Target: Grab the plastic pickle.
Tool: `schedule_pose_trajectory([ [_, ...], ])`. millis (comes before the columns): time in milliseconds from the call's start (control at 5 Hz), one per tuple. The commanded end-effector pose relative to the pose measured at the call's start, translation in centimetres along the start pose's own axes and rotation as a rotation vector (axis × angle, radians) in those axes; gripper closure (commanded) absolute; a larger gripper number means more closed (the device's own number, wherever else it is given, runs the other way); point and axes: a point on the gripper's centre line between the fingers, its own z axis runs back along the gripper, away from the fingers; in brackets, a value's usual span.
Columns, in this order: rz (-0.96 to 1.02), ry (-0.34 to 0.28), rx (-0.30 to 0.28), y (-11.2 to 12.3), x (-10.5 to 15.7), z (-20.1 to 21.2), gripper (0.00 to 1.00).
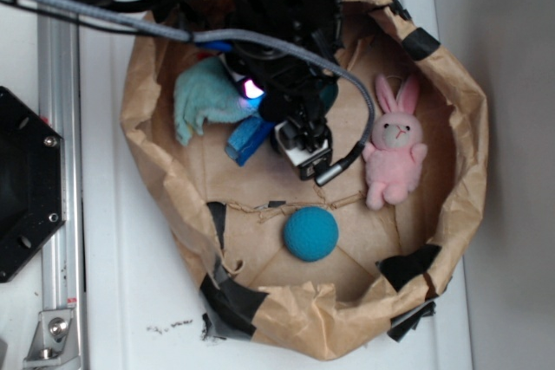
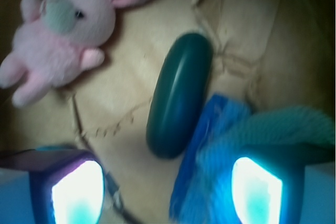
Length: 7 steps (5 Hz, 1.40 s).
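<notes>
Counted in the paper-lined bin: five of the loose things, one of each kind.

We count one plastic pickle point(image 2: 178, 95), one pink plush rabbit point(image 1: 395, 145) on the right, one teal-blue ball point(image 1: 310, 233) at the near side, one blue sponge point(image 1: 249, 139) and one light teal cloth point(image 1: 204, 100) on the left. We see one brown paper liner point(image 1: 460, 171) holding them all, and one gripper point(image 2: 168, 192) with two lit fingertips point(image 2: 77, 192).

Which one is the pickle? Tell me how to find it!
Look inside the big brown paper bag. On its floor, between the pink bunny and the flat blue sponge, lies the plastic pickle. It is the only smooth, shiny, dark green capsule shape, not round like the blue ball.
</notes>
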Motion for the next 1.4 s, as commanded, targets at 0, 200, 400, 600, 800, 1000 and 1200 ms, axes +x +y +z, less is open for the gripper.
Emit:
schedule_pose_trajectory([
  [0, -0.077, 0.084, -0.002, -2.0, 1.8, -4.7, 0.0],
  [200, -0.118, 0.099, 0.042, -2.9, 1.6, -5.6, 1.0],
  [400, -0.1, 0.083, 0.051, -2.5, 1.4, -5.2, 1.0],
  [600, -0.155, 0.078, 0.07, -3.0, 1.1, -4.5, 1.0],
  [800, -0.327, -0.001, 0.078, -5.0, 1.0, 0.0, 1.0],
  [1000, -0.485, -0.122, 0.091, -7.2, 0.3, 4.5, 1.0],
  [1200, -0.558, -0.172, 0.054, -7.7, -0.4, 9.6, 1.0],
])
